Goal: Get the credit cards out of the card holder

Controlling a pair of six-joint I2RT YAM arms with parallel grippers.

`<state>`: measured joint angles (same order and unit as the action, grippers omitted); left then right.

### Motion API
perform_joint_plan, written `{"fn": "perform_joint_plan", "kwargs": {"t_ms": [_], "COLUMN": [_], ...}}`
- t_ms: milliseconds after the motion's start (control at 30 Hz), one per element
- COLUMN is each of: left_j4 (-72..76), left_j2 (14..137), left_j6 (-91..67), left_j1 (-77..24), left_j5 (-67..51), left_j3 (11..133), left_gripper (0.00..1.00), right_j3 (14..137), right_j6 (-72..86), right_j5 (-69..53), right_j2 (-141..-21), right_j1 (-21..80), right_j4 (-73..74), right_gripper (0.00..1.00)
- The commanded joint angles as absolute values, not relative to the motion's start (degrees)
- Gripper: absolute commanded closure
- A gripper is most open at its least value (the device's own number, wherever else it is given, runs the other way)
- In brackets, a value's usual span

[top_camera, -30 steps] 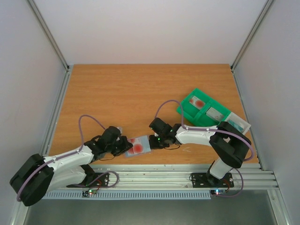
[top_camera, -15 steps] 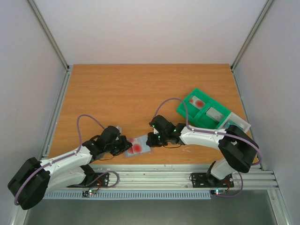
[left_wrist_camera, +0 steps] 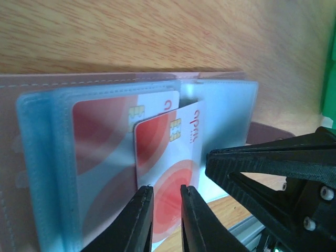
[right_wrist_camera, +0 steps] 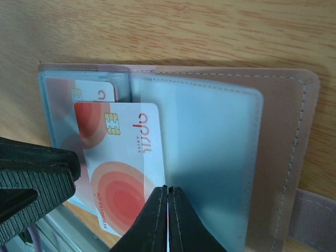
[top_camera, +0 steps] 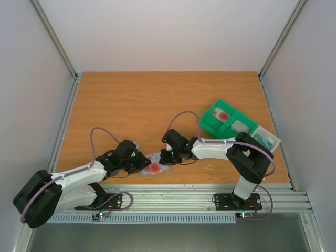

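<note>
Card point(right_wrist_camera: 123, 173) apparently pressed by closed right jaws; left jaws slightly parted over it.

Robot test cell in a laboratory.
A wood-grain laminate counter point(top_camera: 157, 100) sits inside plain white enclosure panels point(top_camera: 168, 31) framed by grey aluminium extrusion posts point(top_camera: 55, 39). The white-and-black left arm point(top_camera: 73, 181) and right arm point(top_camera: 215, 149) are bolted to a slotted aluminium base rail point(top_camera: 178, 198).

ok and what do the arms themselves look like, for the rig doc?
Both alike: left arm and right arm have white links, bulky black joints, and a looping purple cable. Fingers black, tapered, ribbed inside. Green light at right wrist.
</note>
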<state>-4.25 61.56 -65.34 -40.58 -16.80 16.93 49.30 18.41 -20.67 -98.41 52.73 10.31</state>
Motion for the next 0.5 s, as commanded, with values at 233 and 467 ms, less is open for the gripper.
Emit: {"fn": "perform_joint_plan", "kwargs": {"t_ms": [233,467], "left_j4": [1.2,-7.7], "left_j2": [64.5,61.7], "left_j6": [-63.5,-63.0], "left_j1": [-40.5,-40.5], "left_j5": [-18.0,-14.2], "left_j3": [19.4,20.5], "left_gripper": [0.97,0.71], "right_j3": [49.0,49.5], "right_j6": [18.8,18.6], "right_j5": [-20.0,-19.0], "right_j2": [-98.6,-98.0], "right_j1": [53.2,53.2], "right_j4": [9.5,11.5], "right_gripper": [0.97,0.97]}}
